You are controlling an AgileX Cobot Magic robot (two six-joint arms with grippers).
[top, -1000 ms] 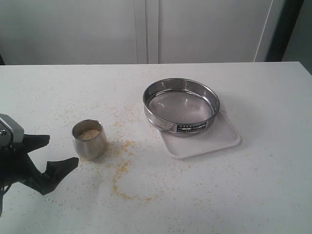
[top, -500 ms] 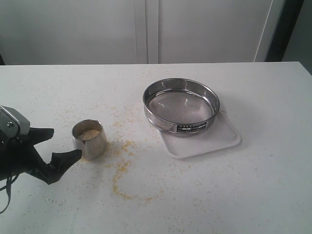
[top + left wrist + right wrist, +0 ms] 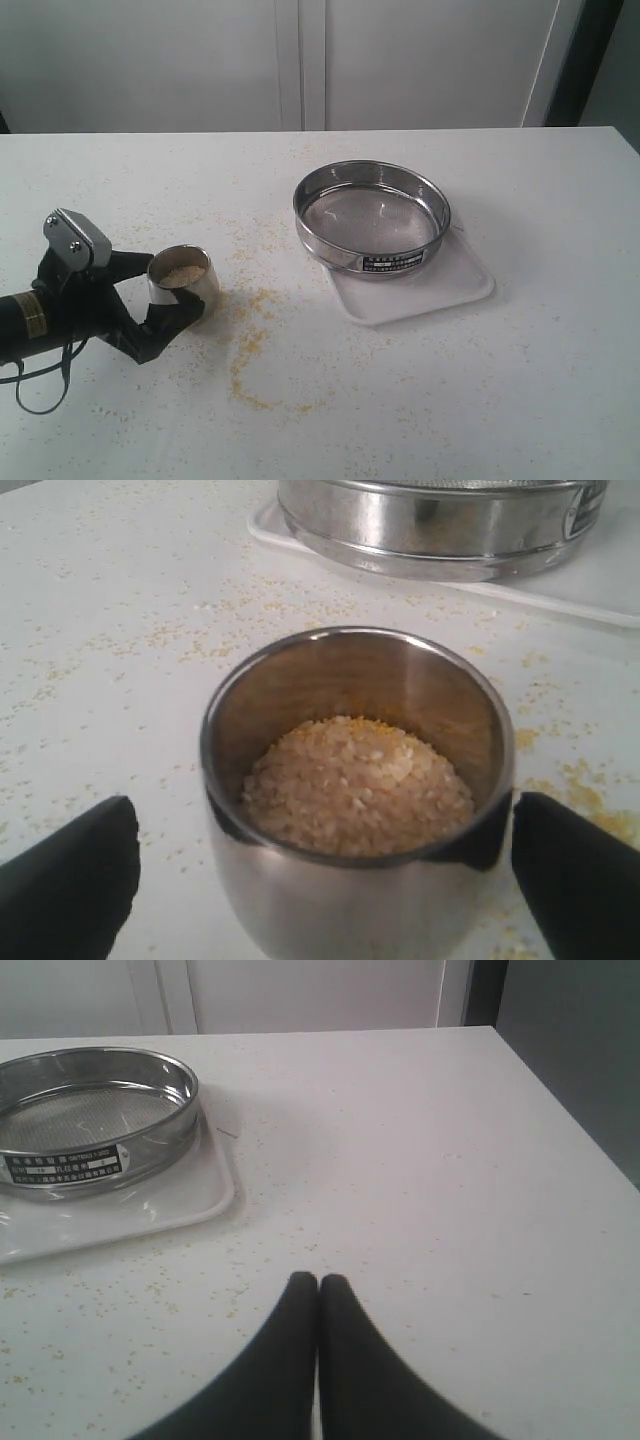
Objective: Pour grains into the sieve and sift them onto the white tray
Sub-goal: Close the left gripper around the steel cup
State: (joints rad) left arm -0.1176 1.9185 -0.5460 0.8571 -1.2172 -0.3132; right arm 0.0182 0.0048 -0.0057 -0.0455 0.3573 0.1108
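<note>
A small steel cup (image 3: 185,292) stands upright on the table, holding pale off-white grains (image 3: 360,785). My left gripper (image 3: 172,288) is open with the cup between its black fingers (image 3: 70,880); a gap shows beside one finger. The steel sieve (image 3: 330,248) rests empty on the white tray (image 3: 455,285), to the right of the cup. Sieve (image 3: 430,525) and tray (image 3: 560,590) lie beyond the cup in the left wrist view. My right gripper (image 3: 318,1282) is shut on nothing, well above bare table beside the tray (image 3: 150,1210) and sieve (image 3: 165,1145); the exterior view does not show it.
Yellow grains (image 3: 250,345) are scattered over the white table (image 3: 540,380) around the cup, between cup and tray, and in a curved trail nearer the front. A white wall with panel seams stands behind the table's far edge.
My left gripper has moved right and forward from the table's left edge until its open fingers straddle the cup. The cup, sieve and tray have stayed put.
</note>
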